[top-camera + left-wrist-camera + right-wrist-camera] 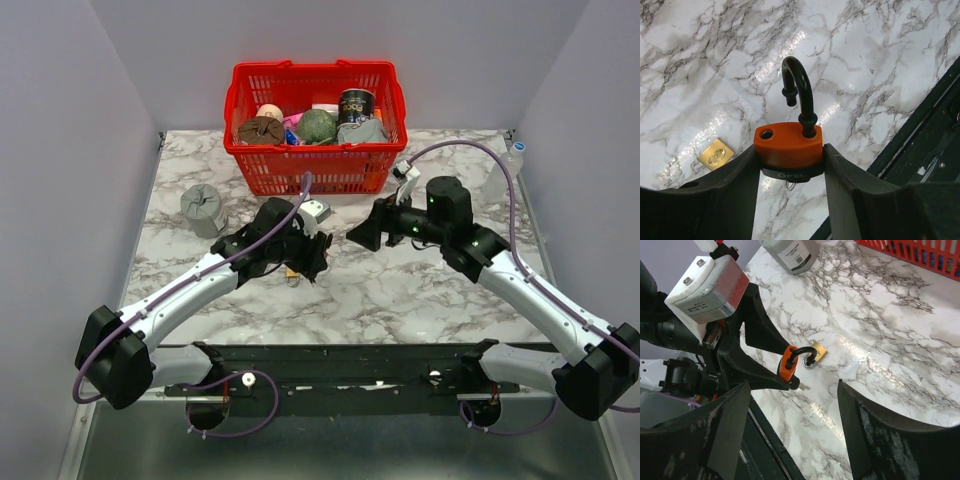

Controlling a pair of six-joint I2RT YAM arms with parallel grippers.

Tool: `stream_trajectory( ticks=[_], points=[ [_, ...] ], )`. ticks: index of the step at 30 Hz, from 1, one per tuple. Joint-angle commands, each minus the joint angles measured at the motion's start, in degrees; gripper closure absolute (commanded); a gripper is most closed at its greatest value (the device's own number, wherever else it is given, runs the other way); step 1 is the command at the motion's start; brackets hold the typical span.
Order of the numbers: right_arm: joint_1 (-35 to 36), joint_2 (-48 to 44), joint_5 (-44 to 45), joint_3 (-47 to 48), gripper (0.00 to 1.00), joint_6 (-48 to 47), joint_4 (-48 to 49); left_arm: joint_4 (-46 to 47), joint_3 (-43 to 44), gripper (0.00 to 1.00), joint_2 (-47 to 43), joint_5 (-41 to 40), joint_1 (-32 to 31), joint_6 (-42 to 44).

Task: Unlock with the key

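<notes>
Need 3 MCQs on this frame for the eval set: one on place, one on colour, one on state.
1. The small brass padlock lies: A in the basket; B on the table; C on a shelf.
2. The top of the held padlock in the left gripper is: A blue; B orange; C green.
3. Its shackle is: A open; B closed; C missing.

Key: 1 B, it lies flat on the marble. 2 B, orange shows between the fingers. 3 A, one end hangs free above its hole.
</notes>
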Motion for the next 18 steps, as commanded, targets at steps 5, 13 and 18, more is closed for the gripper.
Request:
stream_trajectory(
  ticks=[5,13,18],
  points=[
    [0.1,-3.9,4.3,-3.5,0.18,-2.6,-2.1,-6.3,-2.5,1.00,-5.3,10.1,1.7,-8.3],
    [0.1,-5.9,4.1,-5.9,0.18,-3.2,-1.6,-10.3,-8.4,1.00,-8.4,15.9,12.7,-11.7],
    [0.0,-7.3,2.9,-6.7,0.18,-2.8,-0.6,-10.7,-8.6,1.00,-4.4,17.8,17.9,-12.4]
  ],
)
